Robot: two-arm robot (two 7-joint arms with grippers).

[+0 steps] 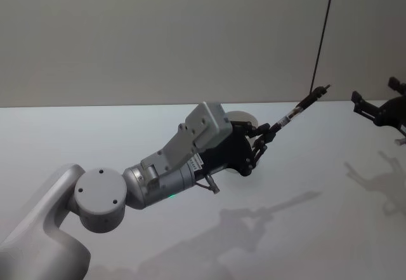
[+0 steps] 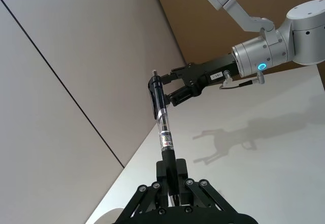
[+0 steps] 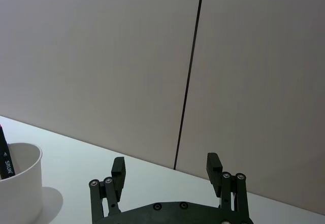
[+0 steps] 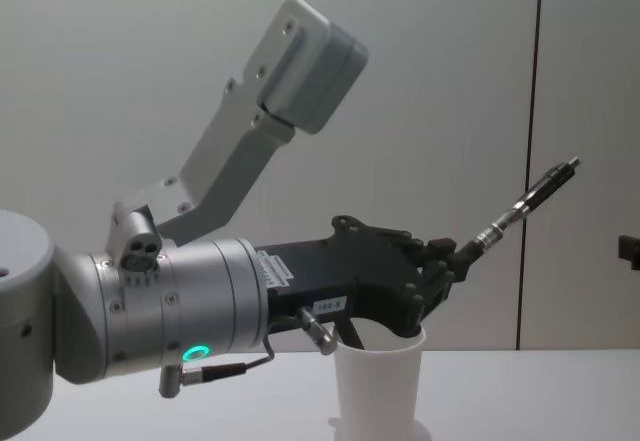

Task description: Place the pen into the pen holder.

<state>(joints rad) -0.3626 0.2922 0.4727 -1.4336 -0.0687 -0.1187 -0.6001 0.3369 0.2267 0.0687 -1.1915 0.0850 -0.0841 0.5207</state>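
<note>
cup (image 4: 378, 386) on table (image 1: 95, 134), centre. left gripper (image 1: 263, 135) just above it, pen (image 1: 298, 110) in its grip slanting up to the right. right gripper (image 3: 166, 163) far right, well apart.

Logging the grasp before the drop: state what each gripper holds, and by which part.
The left gripper is shut on the pen at the end opposite its clip; the clip end sticks out free. The right gripper is open and empty.

The left gripper (image 1: 266, 133) is clamped on the lower end of the pen (image 1: 298, 110), just right of the cup (image 1: 244, 116), whose white rim peeks out behind the wrist. The pen slants up and rightward away from the cup. Well right of the cup, the right gripper (image 1: 375, 96) hangs over the table (image 1: 95, 134), fingers spread.
</note>
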